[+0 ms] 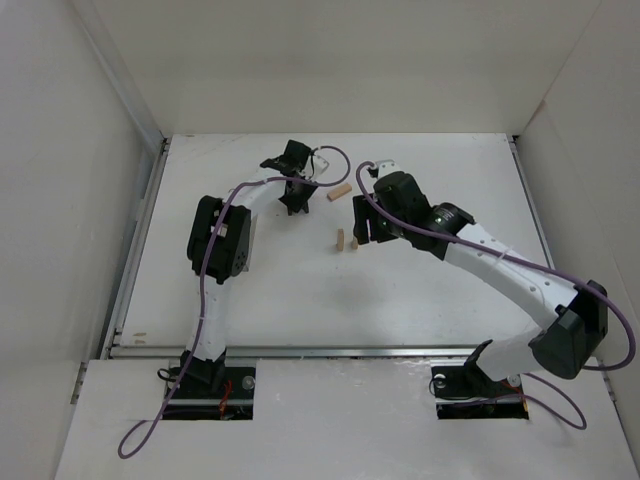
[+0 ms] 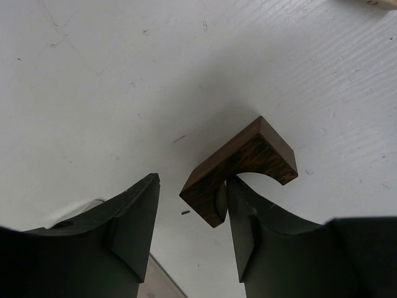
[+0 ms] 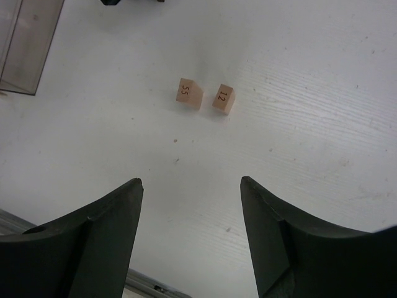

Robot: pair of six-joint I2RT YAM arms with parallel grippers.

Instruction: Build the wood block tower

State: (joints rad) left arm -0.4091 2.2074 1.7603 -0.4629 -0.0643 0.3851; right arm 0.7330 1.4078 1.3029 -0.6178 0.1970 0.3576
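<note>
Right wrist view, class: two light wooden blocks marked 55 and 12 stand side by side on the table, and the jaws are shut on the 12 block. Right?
No: the right wrist view shows the right gripper open and empty. The 55 block and the 12 block stand side by side on the table, ahead of its jaws.

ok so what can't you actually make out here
- top view: dark arched block hidden under the left tool
- left wrist: pale block cut off by the top edge
- right wrist: clear box cut off at the top-left corner
- top view: numbers on the upright blocks too small
</note>
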